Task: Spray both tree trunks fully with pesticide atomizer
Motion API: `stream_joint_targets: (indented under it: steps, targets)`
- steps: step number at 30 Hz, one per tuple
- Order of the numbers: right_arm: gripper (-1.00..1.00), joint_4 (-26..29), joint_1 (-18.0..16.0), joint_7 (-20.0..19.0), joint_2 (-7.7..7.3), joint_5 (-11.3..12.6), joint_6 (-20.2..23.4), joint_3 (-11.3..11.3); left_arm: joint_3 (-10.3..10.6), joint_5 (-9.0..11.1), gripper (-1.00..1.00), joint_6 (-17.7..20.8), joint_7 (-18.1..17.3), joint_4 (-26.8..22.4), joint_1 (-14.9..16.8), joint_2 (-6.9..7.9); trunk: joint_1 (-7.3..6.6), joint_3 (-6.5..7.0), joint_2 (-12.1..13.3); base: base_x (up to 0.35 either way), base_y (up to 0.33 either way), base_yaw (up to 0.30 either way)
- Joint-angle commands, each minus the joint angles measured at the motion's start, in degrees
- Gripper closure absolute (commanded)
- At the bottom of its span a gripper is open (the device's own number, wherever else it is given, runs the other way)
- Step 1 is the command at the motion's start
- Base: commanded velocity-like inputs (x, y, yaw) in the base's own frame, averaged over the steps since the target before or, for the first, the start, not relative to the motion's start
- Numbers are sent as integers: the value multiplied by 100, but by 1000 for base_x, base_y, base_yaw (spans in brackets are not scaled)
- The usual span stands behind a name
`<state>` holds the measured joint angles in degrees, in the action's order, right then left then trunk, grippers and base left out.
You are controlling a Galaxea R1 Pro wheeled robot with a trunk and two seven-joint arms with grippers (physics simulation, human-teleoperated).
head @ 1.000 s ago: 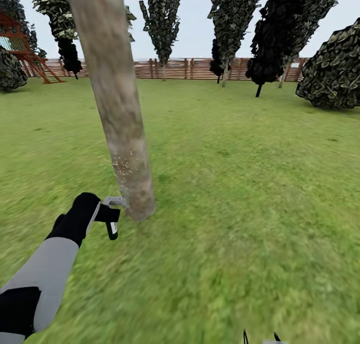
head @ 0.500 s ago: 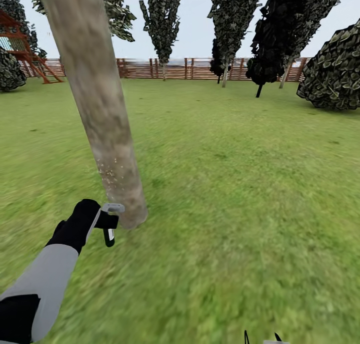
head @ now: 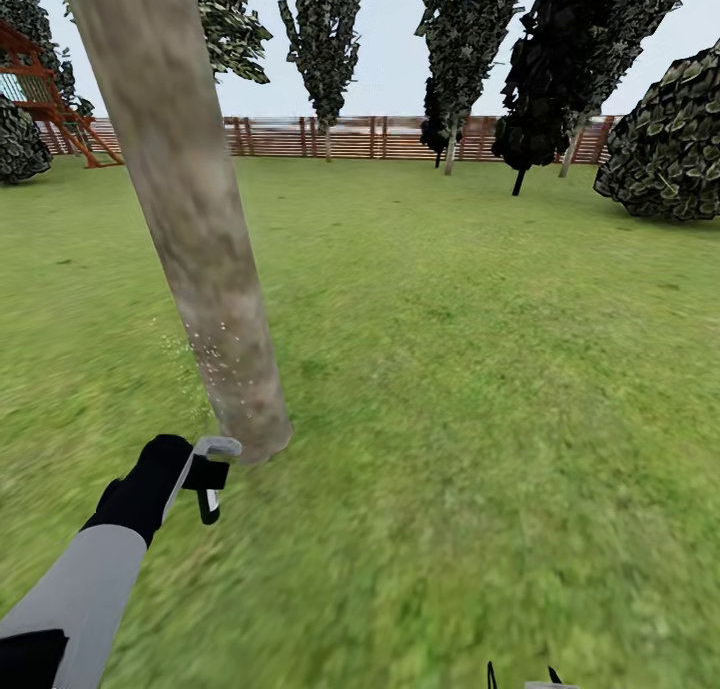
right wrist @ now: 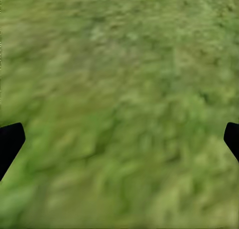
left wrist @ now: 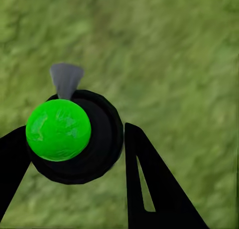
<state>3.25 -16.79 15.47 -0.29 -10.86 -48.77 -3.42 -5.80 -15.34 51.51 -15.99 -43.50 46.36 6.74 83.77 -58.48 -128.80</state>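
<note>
A thick leaning tree trunk (head: 190,229) of blotchy grey-beige bark rises from the grass (head: 450,419). Whitish pesticide specks (head: 215,354) dot its lower part and drift just left of it. My left gripper (head: 200,476) is shut on the black pesticide atomizer (head: 211,487), whose grey head sits close to the trunk's base. In the left wrist view, black fingers (left wrist: 142,189) flank the bottle (left wrist: 102,139), which carries a bright green spot and a grey nozzle. My right gripper (head: 520,677) is low over bare grass, its jaws wide apart (right wrist: 119,139).
A brown slat fence (head: 350,137) closes the lawn at the back, with several dark-crowned trees (head: 325,39) along it. A big round bush (head: 665,144) stands at the right. A red wooden play frame (head: 45,89) stands at the far left.
The view has shifted, so the trunk stands further left in the picture. My left arm with the atomizer has dropped lower beside the trunk's base. Specks now also show left of the trunk.
</note>
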Motion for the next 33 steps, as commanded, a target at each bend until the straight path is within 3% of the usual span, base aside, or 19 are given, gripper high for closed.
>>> stream_joint_targets:
  steps: [1,6,15,21,33]
  targets:
    - [-100,0,0,0,6,3,-1,-1,-61,5,100,-7,4,0,-2,1,0,0,0,0,0,156]
    - [-100,0,0,0,12,4,-1,-1,-112,-17,100,-18,8,9,-18,-33,0,0,0,49,0,237]
    - [-100,0,0,0,12,5,-1,-1,-97,-24,100,-27,8,25,-115,-49,0,0,0,267,-83,22]
    - [-100,0,0,0,12,2,-1,-1,-116,-21,100,-33,8,20,-359,-28,0,0,0,15,-23,12]
    - [-100,0,0,0,12,2,3,-1,-138,-5,100,-403,8,27,-596,10,0,0,0,41,-31,133]
